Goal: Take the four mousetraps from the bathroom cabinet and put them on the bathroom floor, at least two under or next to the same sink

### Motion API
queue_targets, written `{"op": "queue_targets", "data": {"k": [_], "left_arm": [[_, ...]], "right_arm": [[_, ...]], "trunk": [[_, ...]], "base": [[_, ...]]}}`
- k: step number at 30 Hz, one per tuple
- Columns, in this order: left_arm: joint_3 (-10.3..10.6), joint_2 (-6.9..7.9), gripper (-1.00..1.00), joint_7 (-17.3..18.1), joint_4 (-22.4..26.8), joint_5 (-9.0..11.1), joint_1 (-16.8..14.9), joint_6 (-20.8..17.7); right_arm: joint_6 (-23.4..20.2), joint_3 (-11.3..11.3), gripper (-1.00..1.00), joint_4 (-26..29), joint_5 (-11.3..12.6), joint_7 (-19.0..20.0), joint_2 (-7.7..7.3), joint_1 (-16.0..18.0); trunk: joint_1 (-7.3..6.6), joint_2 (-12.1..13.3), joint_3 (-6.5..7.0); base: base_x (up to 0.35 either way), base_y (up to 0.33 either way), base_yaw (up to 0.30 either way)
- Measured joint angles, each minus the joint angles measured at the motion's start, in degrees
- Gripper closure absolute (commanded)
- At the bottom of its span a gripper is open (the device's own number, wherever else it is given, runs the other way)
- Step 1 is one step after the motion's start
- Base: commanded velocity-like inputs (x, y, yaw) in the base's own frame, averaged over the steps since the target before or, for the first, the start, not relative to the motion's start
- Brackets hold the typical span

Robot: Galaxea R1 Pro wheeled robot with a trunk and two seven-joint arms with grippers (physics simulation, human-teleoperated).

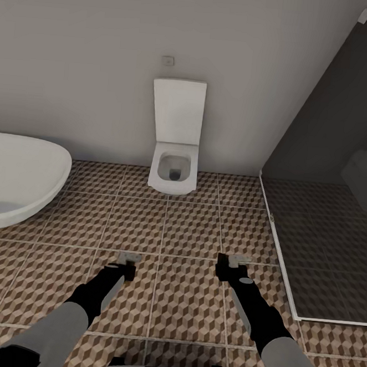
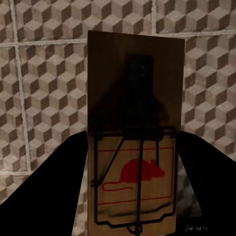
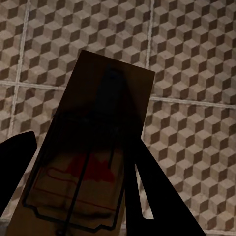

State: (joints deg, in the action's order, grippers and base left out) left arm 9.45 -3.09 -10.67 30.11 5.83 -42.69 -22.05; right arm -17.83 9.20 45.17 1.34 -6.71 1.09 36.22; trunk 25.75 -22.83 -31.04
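Head view: both arms reached forward and down over the bathroom floor, cube-patterned tile with pale grout. The left claw and the right claw each carried something small and pale at the tip, too small there to identify. Straight ahead, a white toilet stood against the wall with its lid up and a small wall button above it. The white sink was cut off at the frame's left edge. A dark glass shower screen closed off the right side, with tiles showing dimly through it. The floor between the claws and the toilet lay open.

Left wrist view: the left claw was clenched on a mousetrap, held between dark fingers above the tiles; wire parts and a red mouse print were visible, its far half in shadow.

Right wrist view: the right claw gripped a second mousetrap, tilted, heavily shadowed, red print barely legible, lower edge cut off.
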Motion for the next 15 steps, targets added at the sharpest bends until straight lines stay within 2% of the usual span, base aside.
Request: {"op": "queue_targets", "data": {"k": [11,15], "left_arm": [[-0.04,-0.25,1.00,-0.12,-0.05,0.05,0.00,0.54],[-0.03,-0.34,1.00,-0.09,-0.06,0.06,0.00,0.54]], "right_arm": [[-0.01,0.02,1.00,0.00,0.00,0.00,0.00,0.02],[-0.01,0.07,1.00,0.00,0.00,0.00,-0.01,-0.02]], "trunk": [[0.00,0.00,0.00],[0.88,-1.59,-0.72]], "base": [[0.000,0.000,0.000],[0.000,0.000,0.000]]}}
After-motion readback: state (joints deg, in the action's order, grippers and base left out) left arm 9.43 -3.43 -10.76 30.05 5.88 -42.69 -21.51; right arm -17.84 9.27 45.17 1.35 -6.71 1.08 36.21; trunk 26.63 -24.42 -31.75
